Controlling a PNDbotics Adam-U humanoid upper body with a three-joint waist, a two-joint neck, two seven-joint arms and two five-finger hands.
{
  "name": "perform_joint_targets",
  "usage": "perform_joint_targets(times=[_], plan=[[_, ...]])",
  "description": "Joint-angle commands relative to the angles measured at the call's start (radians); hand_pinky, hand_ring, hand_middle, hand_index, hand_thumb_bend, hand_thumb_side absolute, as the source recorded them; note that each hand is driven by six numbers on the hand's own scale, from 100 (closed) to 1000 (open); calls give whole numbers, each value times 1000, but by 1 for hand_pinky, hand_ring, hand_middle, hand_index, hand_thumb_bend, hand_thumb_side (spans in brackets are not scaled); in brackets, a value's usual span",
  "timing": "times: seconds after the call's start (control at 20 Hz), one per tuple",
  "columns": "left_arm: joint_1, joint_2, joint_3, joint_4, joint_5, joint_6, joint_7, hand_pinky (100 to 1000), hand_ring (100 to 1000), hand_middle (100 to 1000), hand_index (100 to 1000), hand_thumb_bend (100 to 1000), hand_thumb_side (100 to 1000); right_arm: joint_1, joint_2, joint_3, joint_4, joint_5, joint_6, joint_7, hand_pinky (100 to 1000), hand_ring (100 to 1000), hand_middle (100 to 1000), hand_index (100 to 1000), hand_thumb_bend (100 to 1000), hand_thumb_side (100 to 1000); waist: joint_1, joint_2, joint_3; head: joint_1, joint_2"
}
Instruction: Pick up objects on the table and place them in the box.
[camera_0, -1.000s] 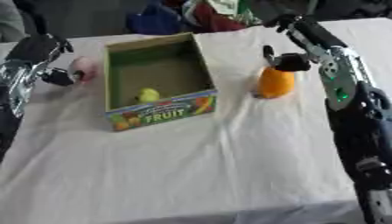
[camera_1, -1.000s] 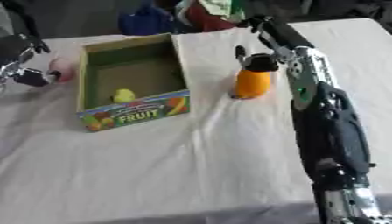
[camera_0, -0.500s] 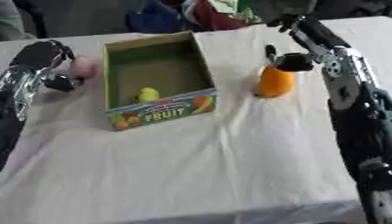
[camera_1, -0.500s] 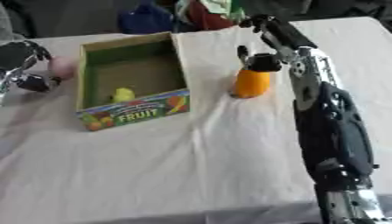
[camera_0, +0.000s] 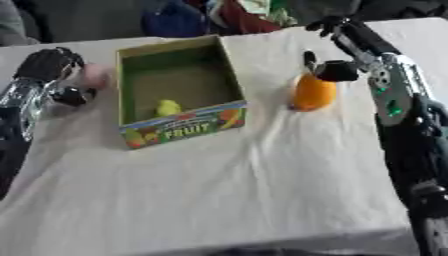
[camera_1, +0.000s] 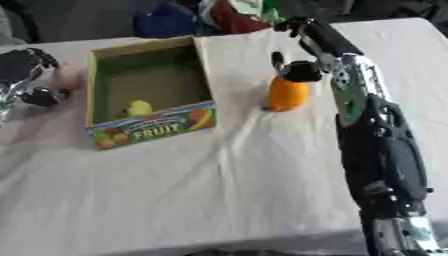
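Note:
A cardboard fruit box (camera_0: 185, 127) with a green inside stands left of centre, and a small yellow object (camera_0: 167, 107) lies in it. Left of the box lies a pink round object (camera_0: 94, 76). My left hand (camera_0: 45, 65) curls over it from the left, thumb below it. Right of the box an orange object (camera_0: 312, 93) stands upright on the cloth. My right hand (camera_0: 348, 37) reaches past its far side with bent fingers, and the thumb (camera_0: 336, 70) rests against its top.
A white cloth (camera_0: 227, 185) covers the table. Coloured clutter (camera_0: 197, 15) lies beyond the far edge. My right arm (camera_1: 376, 145) runs along the table's right side.
My left hand has drawn a little closer round the pink object. The right hand and the orange object have stayed where they were.

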Motion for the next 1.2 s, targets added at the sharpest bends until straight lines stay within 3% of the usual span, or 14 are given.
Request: perform_joint_targets(times=[0.05,0.45,0.7,1.2], plan=[[-14,16,7,-3,-29,18,32,624,574,576,705,384,320,-30,-5,-3,-24,-10,-4,2,755,798,808,876,100,289,0,-12,-2,0,6],[-14,9,23,0,-20,70,153,512,424,387,507,265,313,-32,-11,-4,-20,-19,-3,1,755,798,807,875,100,314,2,2,-7,-2,6],[-16,24,18,-28,74,70,205,499,407,360,475,229,311,-25,-12,-7,-24,-20,-2,1,755,798,807,875,100,310,3,-4,-3,-5,6],[-23,98,-78,-355,340,-10,129,505,414,362,468,192,308,-6,-9,-13,-38,-13,1,6,755,797,806,875,100,298,6,-28,15,-13,6]])
